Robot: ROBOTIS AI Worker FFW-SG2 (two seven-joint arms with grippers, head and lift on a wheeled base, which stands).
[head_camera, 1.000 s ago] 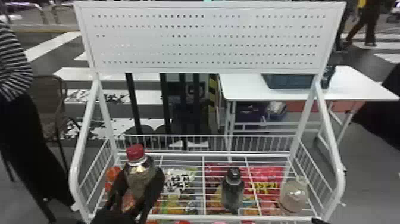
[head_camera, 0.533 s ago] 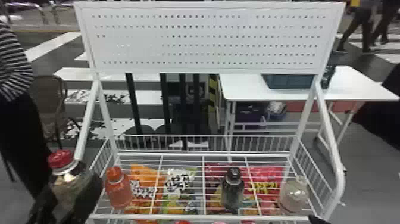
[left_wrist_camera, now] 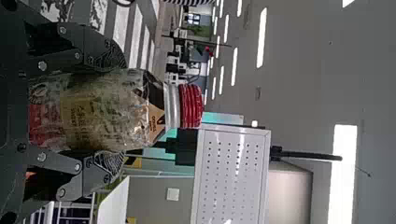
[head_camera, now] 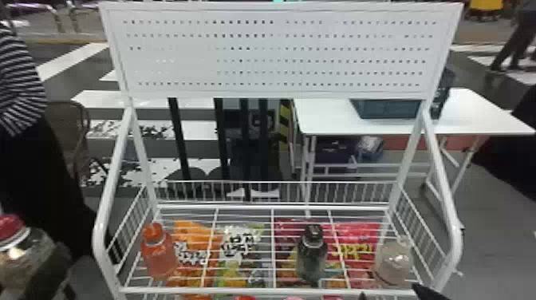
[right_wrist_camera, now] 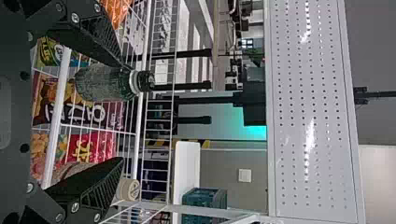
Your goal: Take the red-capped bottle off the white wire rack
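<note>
From where I stand, the white wire rack (head_camera: 223, 291) is in front of the robot, the right fingers (right_wrist_camera: 88, 189) parted and empty near its front right. The red-capped bottle (left_wrist_camera: 102, 112) is out past the rack's left side, clasped by the left fingers (left_wrist_camera: 107, 51), 1 per flank. Its long axis runs across them, near upright, red cap (left_wrist_camera: 190, 106) above them; setting it down would likely need hand room by the base.
</note>
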